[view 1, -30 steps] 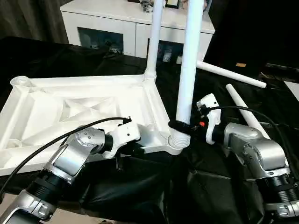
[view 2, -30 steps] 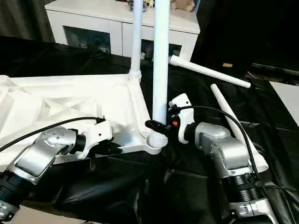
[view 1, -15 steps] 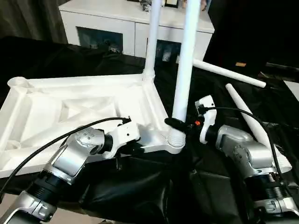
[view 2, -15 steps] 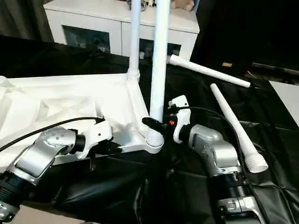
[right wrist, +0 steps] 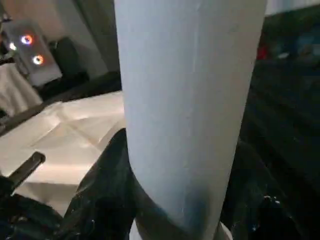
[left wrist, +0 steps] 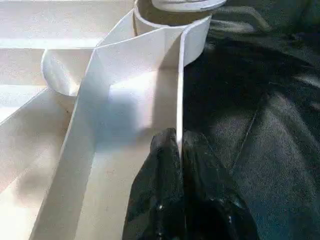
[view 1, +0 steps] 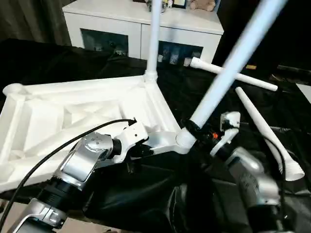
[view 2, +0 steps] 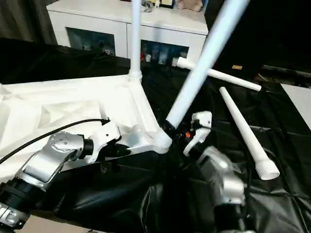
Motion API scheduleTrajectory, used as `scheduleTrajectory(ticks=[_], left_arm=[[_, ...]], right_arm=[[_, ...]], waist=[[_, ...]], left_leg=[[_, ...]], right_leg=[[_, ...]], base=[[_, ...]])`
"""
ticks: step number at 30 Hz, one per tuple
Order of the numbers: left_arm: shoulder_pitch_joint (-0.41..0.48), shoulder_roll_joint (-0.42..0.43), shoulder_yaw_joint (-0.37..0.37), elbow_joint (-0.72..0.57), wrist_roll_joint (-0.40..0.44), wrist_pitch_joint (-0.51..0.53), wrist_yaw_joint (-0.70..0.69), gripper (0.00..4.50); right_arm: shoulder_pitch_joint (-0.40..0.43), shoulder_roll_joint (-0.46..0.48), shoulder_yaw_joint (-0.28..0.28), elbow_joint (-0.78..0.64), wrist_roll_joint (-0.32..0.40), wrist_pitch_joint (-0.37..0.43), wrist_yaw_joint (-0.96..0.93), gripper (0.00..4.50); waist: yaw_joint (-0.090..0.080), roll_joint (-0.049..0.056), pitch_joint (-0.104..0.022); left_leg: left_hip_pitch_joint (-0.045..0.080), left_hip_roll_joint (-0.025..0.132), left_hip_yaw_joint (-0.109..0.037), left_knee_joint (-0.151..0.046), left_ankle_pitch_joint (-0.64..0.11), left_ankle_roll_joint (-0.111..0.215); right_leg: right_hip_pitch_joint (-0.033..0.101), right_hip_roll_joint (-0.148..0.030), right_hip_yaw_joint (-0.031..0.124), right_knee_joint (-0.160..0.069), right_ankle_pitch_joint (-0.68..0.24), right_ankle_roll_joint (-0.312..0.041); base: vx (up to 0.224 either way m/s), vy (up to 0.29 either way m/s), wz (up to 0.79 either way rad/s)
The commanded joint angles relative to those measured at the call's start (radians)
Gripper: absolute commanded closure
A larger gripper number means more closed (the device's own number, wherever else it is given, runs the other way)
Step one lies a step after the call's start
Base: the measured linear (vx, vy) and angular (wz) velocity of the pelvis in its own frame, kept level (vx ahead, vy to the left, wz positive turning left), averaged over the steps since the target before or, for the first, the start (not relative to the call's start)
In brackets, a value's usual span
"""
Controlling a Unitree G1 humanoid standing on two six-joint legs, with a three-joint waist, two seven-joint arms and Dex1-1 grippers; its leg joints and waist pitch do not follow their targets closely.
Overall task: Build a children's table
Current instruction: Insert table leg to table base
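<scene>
Inverted white tabletop (view 1: pixel 82 111), ribbed underside up, on black cloth (view 1: pixel 146 194), occupying the 9 o'clock half of the head views. One leg (view 1: pixel 153 39) stands upright in its far corner socket. A second leg (view 1: pixel 228 68) leans toward 1 o'clock from the near corner socket, its base clasped between the half-spread fingers of the right gripper (view 1: pixel 192 130). Left gripper (left wrist: pixel 179 150), fingers pinched together on the tabletop's thin edge wall. Two loose legs (view 1: pixel 262 126) lie at 3 o'clock.
</scene>
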Motion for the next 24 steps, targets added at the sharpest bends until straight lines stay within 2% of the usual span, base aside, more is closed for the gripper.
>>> scheduleTrajectory(ticks=[1,3,4,6,8,13,16,17,18,19,20,23,24], left_arm=[[-0.032,-0.013,0.069,0.0,-0.022,-0.008,0.063,4.5],[-0.031,-0.016,0.071,-0.003,-0.02,-0.006,0.064,4.5],[-0.031,-0.016,0.071,-0.003,-0.02,-0.006,0.064,4.5],[-0.028,-0.015,0.072,-0.008,-0.02,-0.007,0.067,4.5],[-0.022,-0.009,0.067,-0.017,-0.025,-0.006,0.054,4.5],[0.001,0.021,0.042,-0.04,-0.029,-0.026,-0.003,4.5],[0.005,0.037,0.029,-0.046,-0.026,-0.042,-0.03,4.5],[0.003,0.049,0.019,-0.051,-0.024,-0.047,-0.051,4.5],[0.003,0.049,0.019,-0.051,-0.024,-0.047,-0.051,4.5],[-0.001,0.055,0.015,-0.054,-0.023,-0.047,-0.056,4.5],[-0.005,0.059,0.013,-0.052,-0.021,-0.051,-0.056,4.5],[-0.014,0.063,0.007,-0.046,-0.019,-0.056,-0.055,4.5],[-0.016,0.063,0.006,-0.045,-0.019,-0.056,-0.055,4.5]], right_arm=[[0.055,0.0,0.011,0.07,-0.066,-0.024,-0.029,2.65],[0.07,0.008,0.017,0.079,-0.087,-0.076,-0.042,2.65],[0.07,0.008,0.017,0.079,-0.087,-0.076,-0.042,2.65],[0.081,0.017,0.021,0.09,-0.119,-0.145,-0.06,2.65],[0.077,0.027,0.01,0.096,-0.103,-0.15,-0.063,2.65],[0.018,0.012,0.004,0.128,-0.077,-0.089,-0.052,2.65],[-0.019,-0.017,0.016,0.142,-0.078,-0.04,-0.032,2.65],[-0.057,-0.053,0.034,0.152,-0.081,-0.001,0.009,2.65],[-0.057,-0.053,0.034,0.152,-0.081,-0.001,0.009,2.65],[-0.088,-0.091,0.059,0.161,-0.092,0.055,0.051,2.65],[-0.11,-0.121,0.085,0.165,-0.102,0.094,0.094,2.65],[-0.146,-0.174,0.139,0.171,-0.127,0.162,0.168,2.65],[-0.153,-0.185,0.151,0.171,-0.131,0.178,0.183,2.65]], waist=[[-0.004,0.008,-0.041],[-0.004,0.011,-0.041],[-0.004,0.011,-0.041],[-0.006,0.009,-0.039],[-0.007,0.011,-0.039],[-0.019,0.013,-0.038],[-0.025,0.01,-0.041],[-0.025,0.008,-0.044],[-0.025,0.009,-0.044],[-0.024,0.009,-0.045],[-0.025,0.008,-0.049],[-0.023,0.006,-0.05],[-0.022,0.006,-0.051]], left_leg=[[-0.002,0.032,-0.004,-0.09,-0.248,-0.004],[-0.003,0.033,-0.005,-0.092,-0.252,-0.002],[-0.003,0.033,-0.005,-0.093,-0.251,-0.002],[-0.004,0.033,-0.005,-0.095,-0.263,-0.002],[-0.003,0.033,-0.006,-0.097,-0.275,0.0],[-0.005,0.032,-0.009,-0.1,-0.286,0.003],[-0.004,0.031,-0.006,-0.095,-0.26,0.008],[-0.007,0.031,-0.004,-0.093,-0.219,0.017],[-0.007,0.031,-0.003,-0.092,-0.205,0.02],[-0.007,0.031,-0.002,-0.09,-0.19,0.023],[-0.008,0.03,-0.001,-0.087,-0.149,0.033],[-0.007,0.03,0.003,-0.081,-0.108,0.046],[-0.007,0.03,0.002,-0.081,-0.099,0.049]], right_leg=[[0.033,-0.067,0.039,-0.103,-0.303,-0.155],[0.032,-0.068,0.039,-0.104,-0.312,-0.151],[0.032,-0.067,0.039,-0.104,-0.308,-0.151],[0.031,-0.066,0.038,-0.105,-0.319,-0.148],[0.031,-0.066,0.038,-0.106,-0.325,-0.147],[0.032,-0.064,0.037,-0.104,-0.314,-0.159],[0.035,-0.063,0.038,-0.104,-0.288,-0.164],[0.04,-0.063,0.037,-0.099,-0.236,-0.175],[0.041,-0.063,0.036,-0.097,-0.217,-0.178],[0.04,-0.063,0.037,-0.096,-0.196,-0.181],[0.047,-0.061,0.034,-0.089,-0.137,-0.197],[0.047,-0.06,0.033,-0.083,-0.064,-0.219],[0.051,-0.061,0.031,-0.081,-0.05,-0.225]], base=[[0.0,0.0,0.0],[0.0,0.0,0.0],[0.0,0.0,0.0],[0.0,0.0,0.0],[0.0,0.0,0.0],[0.0,0.0,0.0],[0.0,0.0,0.0],[0.0,0.0,0.0],[0.0,0.0,0.0],[0.0,0.0,0.0],[0.0,0.0,0.0],[0.0,0.0,0.0],[0.0,0.0,0.0]])
